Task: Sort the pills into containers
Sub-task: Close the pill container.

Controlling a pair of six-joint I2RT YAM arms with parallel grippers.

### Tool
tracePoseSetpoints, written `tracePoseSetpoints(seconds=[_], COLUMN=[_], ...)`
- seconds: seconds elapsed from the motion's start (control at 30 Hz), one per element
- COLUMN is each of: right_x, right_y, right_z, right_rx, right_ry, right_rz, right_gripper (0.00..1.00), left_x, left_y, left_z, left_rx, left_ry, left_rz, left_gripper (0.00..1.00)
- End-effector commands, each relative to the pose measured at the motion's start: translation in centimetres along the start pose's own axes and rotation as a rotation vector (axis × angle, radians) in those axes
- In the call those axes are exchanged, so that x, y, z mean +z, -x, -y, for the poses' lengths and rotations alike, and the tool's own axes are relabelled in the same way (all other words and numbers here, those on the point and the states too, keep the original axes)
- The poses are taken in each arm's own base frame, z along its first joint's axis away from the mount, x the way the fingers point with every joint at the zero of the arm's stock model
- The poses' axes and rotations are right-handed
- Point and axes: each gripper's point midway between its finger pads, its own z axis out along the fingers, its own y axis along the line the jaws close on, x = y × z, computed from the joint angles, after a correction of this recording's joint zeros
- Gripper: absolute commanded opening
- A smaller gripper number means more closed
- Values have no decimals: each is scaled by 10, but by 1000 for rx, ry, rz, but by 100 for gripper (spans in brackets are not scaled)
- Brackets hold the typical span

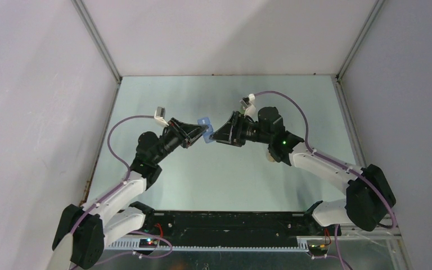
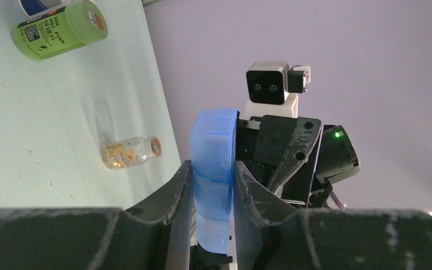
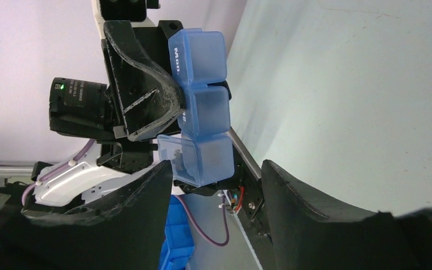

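Pillbox (image 2: 214,147) clamped in your left claw (image 2: 214,183), held up over the middle of the table (image 1: 247,180), your right claw (image 3: 216,169) apart, fingers (image 3: 315,214) either side of its end compartment (image 3: 199,160), green bottle (image 2: 59,31) and small clear bottle (image 2: 130,153) standing on the table, clear one well in from the edges.

On the pale table (image 2: 34,112) we see a green bottle (image 2: 59,29), and a small clear bottle (image 2: 131,152) well apart from it.

Green bottle (image 2: 59,29), small vial (image 2: 130,152) (well apart)
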Motion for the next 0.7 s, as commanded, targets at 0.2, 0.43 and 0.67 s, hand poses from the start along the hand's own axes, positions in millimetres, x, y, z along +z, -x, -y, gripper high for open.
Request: tracePoseSetpoints(seconds=[0.2,0.43,0.67], right_x=[11,15,16], right_y=[6,2,-2], right_z=[-37,-39,-42], right_rx=[25,35,40], right_ry=[176,196,219], right_rz=[-26,-42,-64], right_gripper=[58,50,44], left_x=[-2,-3,-3], left_y=[7,6,6], left_z=[42,43,45], left_rx=[21,20,26], left_ry=[-116,-116,-123], left_rz=[2,-1,-1], left_gripper=[0,0,0])
